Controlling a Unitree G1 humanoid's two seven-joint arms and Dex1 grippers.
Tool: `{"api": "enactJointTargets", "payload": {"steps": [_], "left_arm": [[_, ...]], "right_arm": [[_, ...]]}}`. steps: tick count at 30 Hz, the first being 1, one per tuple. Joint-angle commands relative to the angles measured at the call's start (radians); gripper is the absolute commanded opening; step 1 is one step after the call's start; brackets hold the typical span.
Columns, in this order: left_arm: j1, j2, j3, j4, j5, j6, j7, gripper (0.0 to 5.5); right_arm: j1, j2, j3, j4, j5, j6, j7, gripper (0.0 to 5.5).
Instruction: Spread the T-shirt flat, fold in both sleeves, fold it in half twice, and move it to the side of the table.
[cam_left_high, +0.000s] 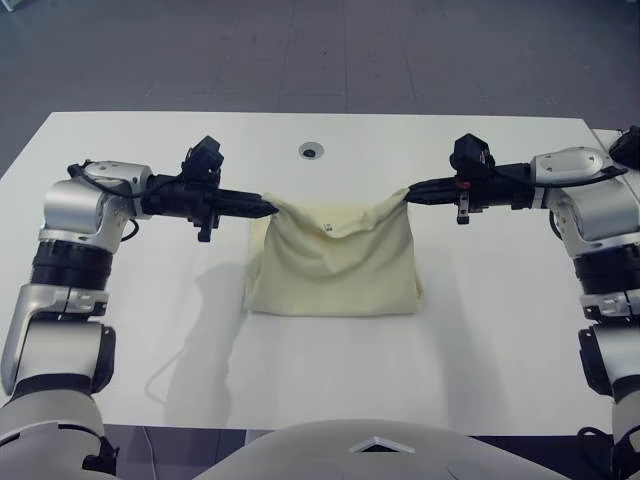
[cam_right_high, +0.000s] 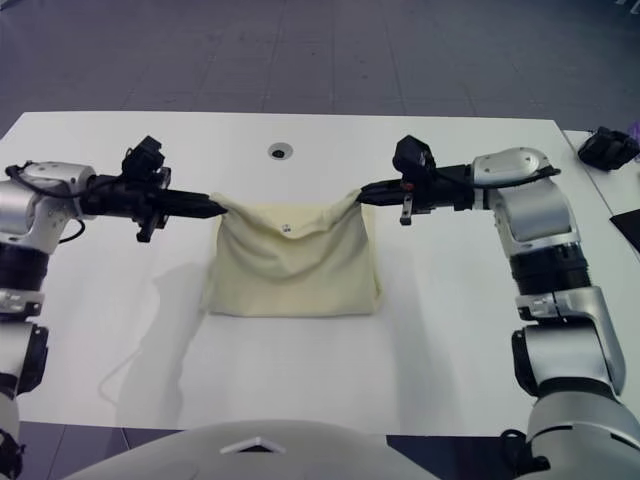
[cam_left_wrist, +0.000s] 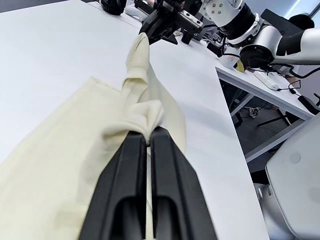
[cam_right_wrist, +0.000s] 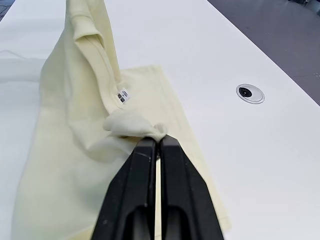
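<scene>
Pale yellow T-shirt (cam_left_high: 335, 265) hangs between both grippers over the middle of the white table (cam_left_high: 500, 340), its lower edge resting on the tabletop. Left gripper (cam_left_high: 268, 209): jaws pinched tight on the upper left corner, cloth bunched at the tips. Right gripper (cam_left_high: 410, 193): jaws likewise clamped on the upper right corner. The top edge sags between them.

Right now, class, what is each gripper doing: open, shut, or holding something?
Left gripper: shut on one top corner of the T-shirt.
Right gripper: shut on the other top corner.
</scene>
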Motion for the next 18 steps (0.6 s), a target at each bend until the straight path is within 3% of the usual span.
{"api": "enactJointTargets", "payload": {"steps": [1, 9, 18], "left_arm": [[-0.121, -0.067, -0.002, 0.217, 0.084, -0.062, 0.003, 0.0], [-0.203, -0.138, 0.005, 0.55, 0.23, -0.197, 0.021, 0.0], [-0.239, -0.184, 0.031, 0.696, 0.329, -0.257, 0.062, 0.0]], "right_arm": [[-0.092, 0.07, -0.003, 0.174, -0.048, -0.062, -0.006, 0.03], [-0.163, 0.171, -0.025, 0.563, -0.152, -0.214, -0.078, 0.03], [-0.159, 0.219, -0.063, 0.775, -0.226, -0.305, -0.187, 0.03]]}}
